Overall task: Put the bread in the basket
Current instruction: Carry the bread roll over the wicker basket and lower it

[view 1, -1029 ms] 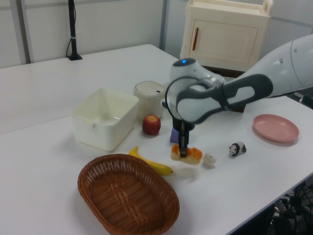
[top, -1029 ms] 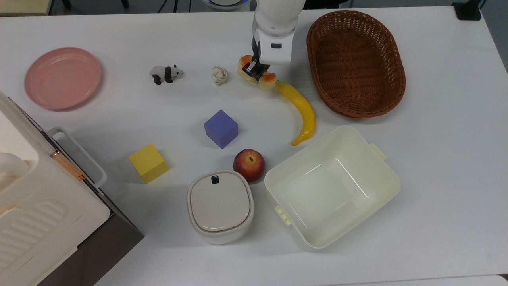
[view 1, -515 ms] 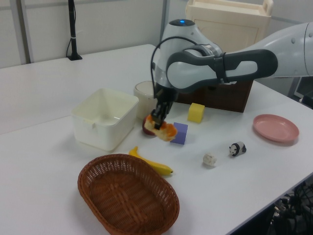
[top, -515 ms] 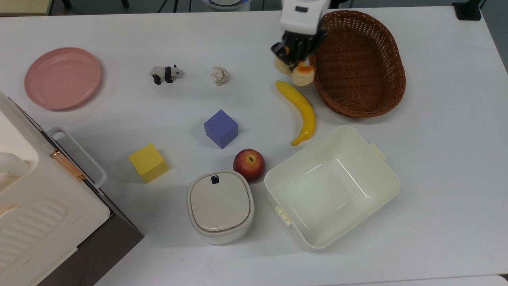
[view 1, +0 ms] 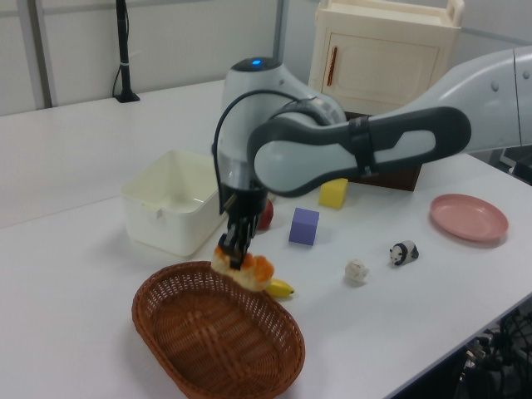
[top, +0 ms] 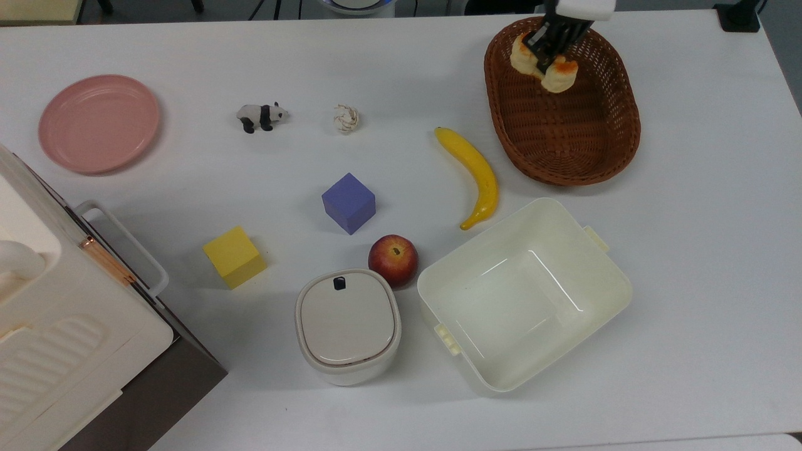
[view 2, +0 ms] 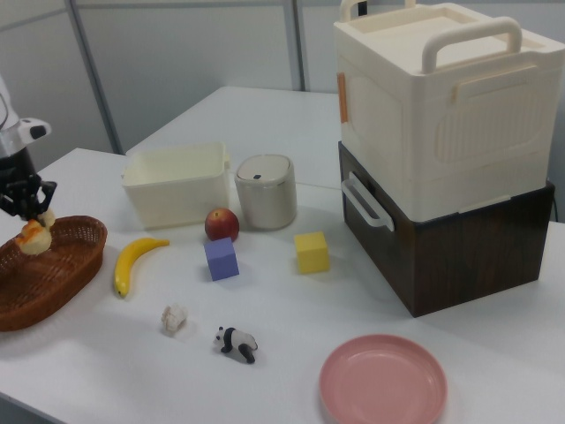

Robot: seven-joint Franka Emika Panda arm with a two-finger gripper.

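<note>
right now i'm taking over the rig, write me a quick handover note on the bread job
Hand: shut on the small cream toy loaf with the orange-brown glazed top, held in the air.
Position: the loaf hangs above the large oval dark-brown woven wicker basket, over the end at the top view's upper edge; in the left view it hangs just above the rim.
Done: loaf picked up and carried to the basket.
Left: lower it, open the hand, pull clear.
The yellow banana lies on the table beside the basket.
</note>
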